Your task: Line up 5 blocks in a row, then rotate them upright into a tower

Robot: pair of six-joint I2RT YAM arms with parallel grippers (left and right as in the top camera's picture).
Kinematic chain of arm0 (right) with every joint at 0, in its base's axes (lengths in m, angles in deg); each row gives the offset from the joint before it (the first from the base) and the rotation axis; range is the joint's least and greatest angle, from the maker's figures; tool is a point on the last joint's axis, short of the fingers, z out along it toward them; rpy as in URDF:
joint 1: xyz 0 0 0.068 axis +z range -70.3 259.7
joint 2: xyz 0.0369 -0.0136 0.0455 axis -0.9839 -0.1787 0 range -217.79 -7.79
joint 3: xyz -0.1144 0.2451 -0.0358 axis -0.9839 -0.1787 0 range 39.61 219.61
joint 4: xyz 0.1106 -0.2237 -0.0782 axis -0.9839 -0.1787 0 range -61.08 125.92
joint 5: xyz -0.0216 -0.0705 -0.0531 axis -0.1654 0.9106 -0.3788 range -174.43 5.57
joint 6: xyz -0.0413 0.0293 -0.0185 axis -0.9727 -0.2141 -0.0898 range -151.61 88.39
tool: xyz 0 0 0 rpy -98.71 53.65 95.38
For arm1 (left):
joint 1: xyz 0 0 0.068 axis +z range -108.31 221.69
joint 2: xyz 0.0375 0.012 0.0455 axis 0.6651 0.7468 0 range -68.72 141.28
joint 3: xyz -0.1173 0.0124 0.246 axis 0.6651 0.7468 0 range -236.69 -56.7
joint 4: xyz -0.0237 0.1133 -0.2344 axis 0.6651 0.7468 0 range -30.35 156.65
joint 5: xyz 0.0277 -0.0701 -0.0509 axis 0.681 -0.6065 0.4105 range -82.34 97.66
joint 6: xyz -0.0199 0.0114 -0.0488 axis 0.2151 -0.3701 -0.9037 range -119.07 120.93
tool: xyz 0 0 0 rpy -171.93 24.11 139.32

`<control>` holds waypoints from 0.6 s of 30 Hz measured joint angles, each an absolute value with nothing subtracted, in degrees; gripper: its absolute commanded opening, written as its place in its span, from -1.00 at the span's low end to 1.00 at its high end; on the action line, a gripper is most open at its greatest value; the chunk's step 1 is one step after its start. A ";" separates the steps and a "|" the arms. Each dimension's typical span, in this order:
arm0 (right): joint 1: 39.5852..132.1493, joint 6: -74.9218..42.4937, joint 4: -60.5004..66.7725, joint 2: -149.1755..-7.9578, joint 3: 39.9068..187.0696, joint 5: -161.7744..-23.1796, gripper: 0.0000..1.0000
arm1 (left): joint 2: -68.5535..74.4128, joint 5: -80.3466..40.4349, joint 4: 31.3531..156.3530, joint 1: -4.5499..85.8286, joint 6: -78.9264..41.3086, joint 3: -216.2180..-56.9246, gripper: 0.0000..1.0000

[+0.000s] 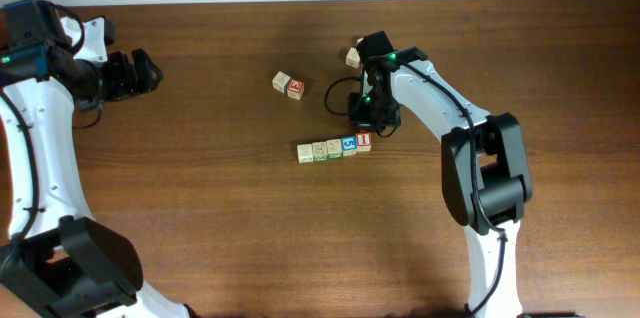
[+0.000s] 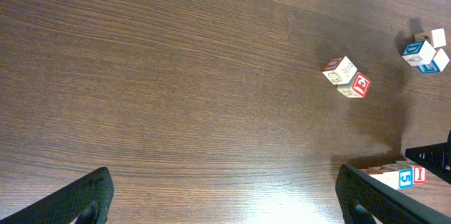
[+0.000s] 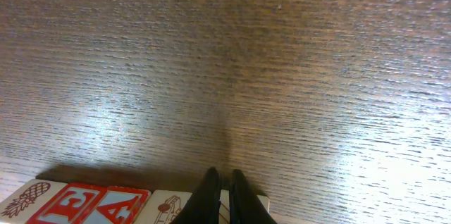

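Currently the row of 5 small pale-wood letter cubes (image 1: 335,147) lies near the middle of the dark brown wooden table (image 1: 200,218). Its cubes touch side to side, running from a nearly plain one at the overhead view's left end, through 2 green-marked ones and a blue-marked one, to a red-marked one at the right end. The right gripper (image 3: 223,194) hangs at that red end with its 2 fingers pressed together and nothing between them. In the right wrist view the tips overlap the last cube's edge, but I cannot tell whether they touch it. The main risk, as I judge it, is that the line breaks. The cubes merely abut, so a push on 1 end could send that cube off alone, or buckle the line in the middle, instead of turning all 5 together. Such narrow tips could also slip off a corner or ride over a cube. The row's long axis runs almost straight across the overhead view, tilted slightly so the red end sits a little nearer the far edge than the plain end. Further out, a separate pair of plain and red-marked wooden cubes (image 1: 288,84) lies apart beyond the row, and a small cluster of pale and blue-marked cubes (image 2: 426,49) sits near the right arm, where a wide sweep might catch it. The left gripper (image 1: 150,71) is spread wide and empty, well apart at the table's left.
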State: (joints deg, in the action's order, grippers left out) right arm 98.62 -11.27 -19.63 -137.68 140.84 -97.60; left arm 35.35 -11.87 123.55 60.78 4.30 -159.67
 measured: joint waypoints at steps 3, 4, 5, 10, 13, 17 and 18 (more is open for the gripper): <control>98.62 -11.78 -19.61 -137.68 140.84 -97.78 -0.83 | 35.35 -11.87 123.55 60.78 4.30 -159.67 0.98; 98.62 -12.50 -19.52 -137.68 140.84 -98.13 -0.84 | 35.35 -11.87 123.55 60.78 4.30 -159.67 0.98; 98.62 -13.26 -19.37 -137.68 140.84 -98.63 -0.83 | 35.35 -11.87 123.55 60.78 4.30 -159.67 0.98; 98.62 -15.78 -19.28 -137.68 140.84 -99.98 -0.84 | 35.35 -11.87 123.55 60.78 4.30 -159.67 0.98; 98.62 -17.09 -19.41 -137.68 140.84 -100.66 -0.83 | 35.35 -11.87 123.55 60.78 4.30 -159.67 0.98; 98.62 -18.18 -19.91 -137.68 140.84 -101.08 -0.83 | 35.35 -11.87 123.55 60.78 4.30 -159.67 0.98; 98.62 -18.38 -20.04 -137.68 140.84 -101.08 -0.83 | 35.35 -11.87 123.55 60.78 4.30 -159.67 0.98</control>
